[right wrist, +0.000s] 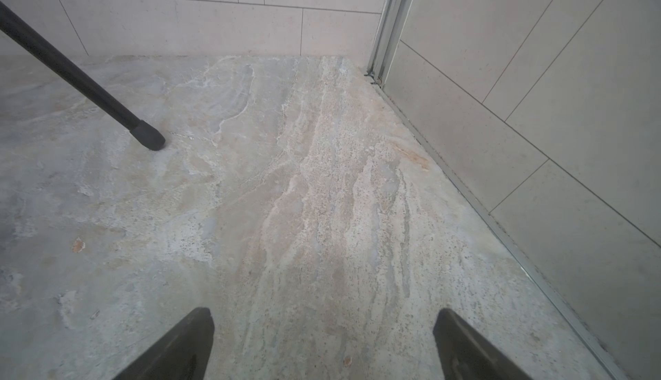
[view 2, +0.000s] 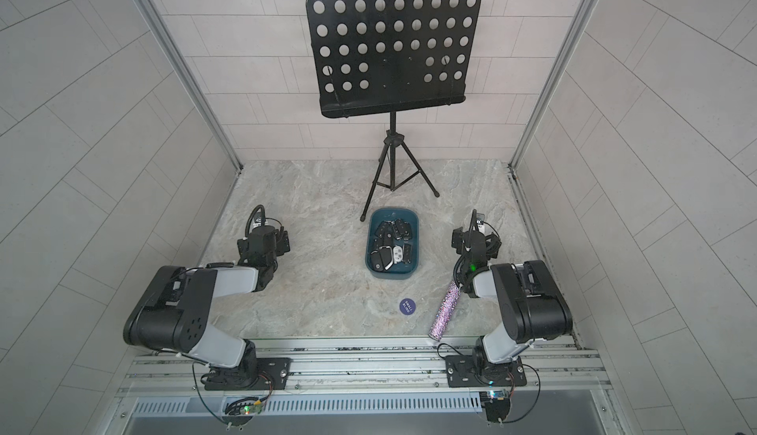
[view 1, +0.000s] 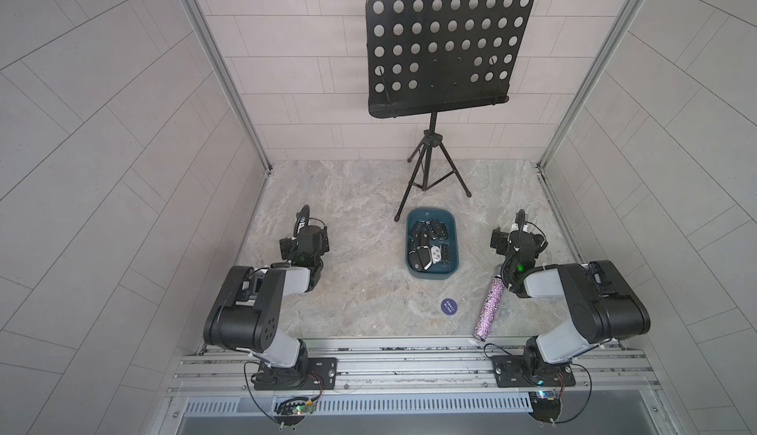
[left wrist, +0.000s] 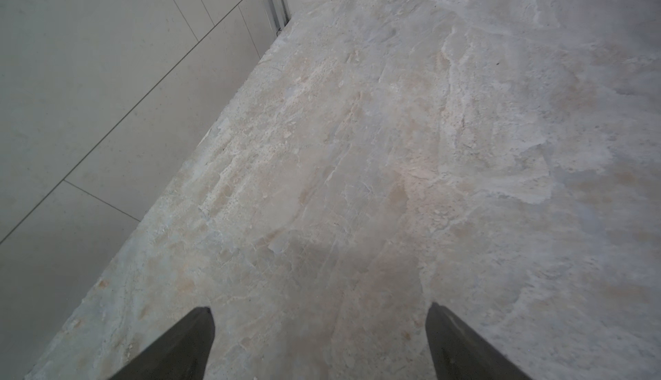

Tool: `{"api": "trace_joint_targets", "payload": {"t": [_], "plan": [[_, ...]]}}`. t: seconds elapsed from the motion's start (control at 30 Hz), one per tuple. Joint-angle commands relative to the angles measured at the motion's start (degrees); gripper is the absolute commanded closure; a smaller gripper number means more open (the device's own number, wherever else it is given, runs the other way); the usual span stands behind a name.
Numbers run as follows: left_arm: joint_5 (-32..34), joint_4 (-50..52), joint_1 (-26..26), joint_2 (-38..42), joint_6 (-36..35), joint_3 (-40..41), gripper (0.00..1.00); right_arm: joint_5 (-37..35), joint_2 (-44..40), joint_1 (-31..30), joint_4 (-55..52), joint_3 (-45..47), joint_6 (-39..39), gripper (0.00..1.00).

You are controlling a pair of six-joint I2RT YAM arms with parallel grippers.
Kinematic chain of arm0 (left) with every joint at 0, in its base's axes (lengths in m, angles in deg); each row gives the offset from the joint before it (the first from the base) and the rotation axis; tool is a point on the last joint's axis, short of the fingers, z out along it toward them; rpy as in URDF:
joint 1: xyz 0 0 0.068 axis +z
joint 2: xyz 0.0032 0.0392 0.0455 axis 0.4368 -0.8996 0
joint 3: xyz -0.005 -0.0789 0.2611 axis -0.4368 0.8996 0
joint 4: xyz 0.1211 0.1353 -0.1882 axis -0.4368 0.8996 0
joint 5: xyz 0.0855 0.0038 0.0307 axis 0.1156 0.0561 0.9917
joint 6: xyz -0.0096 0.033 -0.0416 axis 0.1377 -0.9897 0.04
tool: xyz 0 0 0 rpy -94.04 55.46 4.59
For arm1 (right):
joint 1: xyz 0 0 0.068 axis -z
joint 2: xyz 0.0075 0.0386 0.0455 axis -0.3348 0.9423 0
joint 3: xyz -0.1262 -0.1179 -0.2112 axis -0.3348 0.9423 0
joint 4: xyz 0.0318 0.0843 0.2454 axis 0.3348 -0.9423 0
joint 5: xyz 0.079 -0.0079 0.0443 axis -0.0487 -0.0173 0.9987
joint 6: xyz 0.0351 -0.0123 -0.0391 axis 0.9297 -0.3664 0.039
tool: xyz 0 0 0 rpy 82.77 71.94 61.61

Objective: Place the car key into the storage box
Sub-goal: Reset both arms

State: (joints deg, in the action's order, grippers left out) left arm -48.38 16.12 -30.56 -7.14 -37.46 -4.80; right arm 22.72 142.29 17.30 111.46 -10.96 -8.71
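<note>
Both agape: left claw (left wrist: 320, 306), right claw (right wrist: 323, 309) | storage box (view 1: 433, 276) between, apart

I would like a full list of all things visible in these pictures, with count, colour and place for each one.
storage box: one, dark teal, middle of the table
car keys: several, exact count unclear, mostly black, one white; all inside the storage box
music stand: one, black, on a tripod at the back
disc: one, dark blue, nearer the robot than the storage box
glitter tube: one, purple-pink, lying near the front edge, robot's right side
table: one, grey-beige marble pattern
left gripper: one, dark, open, empty, over bare table
right gripper: one, dark, open, empty, over bare table
</note>
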Motion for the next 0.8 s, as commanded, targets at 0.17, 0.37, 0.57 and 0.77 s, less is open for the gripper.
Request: {"api": "trace_joint_targets", "payload": {"t": [0.17,0.37,0.57,0.77], "plan": [[-1.88,-3.85,0.53,1.29,0.29,-0.52,0.0,-0.04,-0.98,-0.35,-1.05,-0.71,-1.01,0.0],[-1.8,-4.64,0.53,1.08,0.28,-0.36,0.0,0.07,-1.25,-0.33,-1.87,-0.93,-1.17,0.0],[-1.78,-4.83,0.52,0.95,0.35,-0.38,0.0,0.11,-0.95,-0.31,-1.39,-1.02,-1.16,0.0],[-1.69,-4.74,0.49,0.95,0.28,-0.45,0.0,0.1,-1.01,-0.37,-1.33,-0.85,-1.2,0.0]]}}
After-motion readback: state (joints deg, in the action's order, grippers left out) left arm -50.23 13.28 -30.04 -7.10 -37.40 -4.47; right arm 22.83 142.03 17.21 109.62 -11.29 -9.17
